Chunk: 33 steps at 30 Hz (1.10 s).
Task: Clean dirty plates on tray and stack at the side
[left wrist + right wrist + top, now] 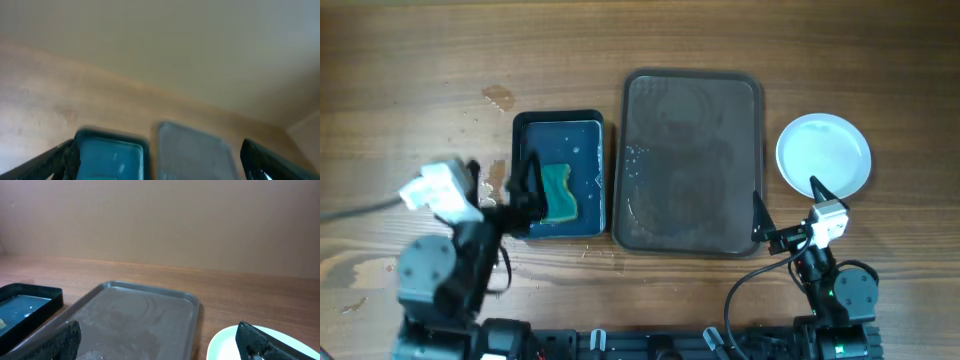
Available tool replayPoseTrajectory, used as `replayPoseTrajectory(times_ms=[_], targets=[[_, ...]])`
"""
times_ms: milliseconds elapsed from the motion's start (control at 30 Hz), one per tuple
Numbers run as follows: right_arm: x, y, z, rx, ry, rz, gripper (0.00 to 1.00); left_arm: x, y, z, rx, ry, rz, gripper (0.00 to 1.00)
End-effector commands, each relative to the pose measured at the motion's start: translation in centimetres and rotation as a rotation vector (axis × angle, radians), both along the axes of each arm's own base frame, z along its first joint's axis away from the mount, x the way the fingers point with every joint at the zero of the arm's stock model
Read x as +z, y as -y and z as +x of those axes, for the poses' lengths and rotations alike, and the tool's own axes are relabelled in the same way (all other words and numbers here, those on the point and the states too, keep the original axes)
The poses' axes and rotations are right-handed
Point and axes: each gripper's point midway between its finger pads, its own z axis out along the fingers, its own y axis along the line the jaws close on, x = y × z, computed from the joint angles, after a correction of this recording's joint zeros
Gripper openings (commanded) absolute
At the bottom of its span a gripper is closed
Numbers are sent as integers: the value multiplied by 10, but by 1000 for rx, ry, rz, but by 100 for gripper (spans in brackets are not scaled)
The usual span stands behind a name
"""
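The dark brown tray (pixel 692 160) lies mid-table with no plates on it, only wet streaks; it also shows in the right wrist view (pixel 135 320) and blurred in the left wrist view (pixel 195 152). White plates (pixel 823 152) sit stacked to the right of the tray, plain white on top; their edge shows in the right wrist view (pixel 225 345). My right gripper (pixel 785 208) is open and empty, near the tray's front right corner. My left gripper (pixel 520 195) is open and empty, over the left side of the black tray.
A smaller black tray (pixel 558 172) with water and a green sponge (pixel 558 193) lies left of the brown tray. A wet spot (pixel 498 97) marks the wood at the back left. A wall stands behind the table.
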Motion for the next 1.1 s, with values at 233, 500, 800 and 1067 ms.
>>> replayPoseTrajectory(times_ms=[233,500,800,1067], targets=[[1,2,0,-13,10,-10,100,-85,-7,-23,-11,216,-6,100],[1,2,0,-13,10,-10,100,-135,-5,-10,-12,171,-7,100],[1,2,0,-13,10,-10,100,-135,-5,-10,-12,170,-7,100],[1,2,0,-13,10,-9,100,-135,-5,-10,-12,170,-7,100]])
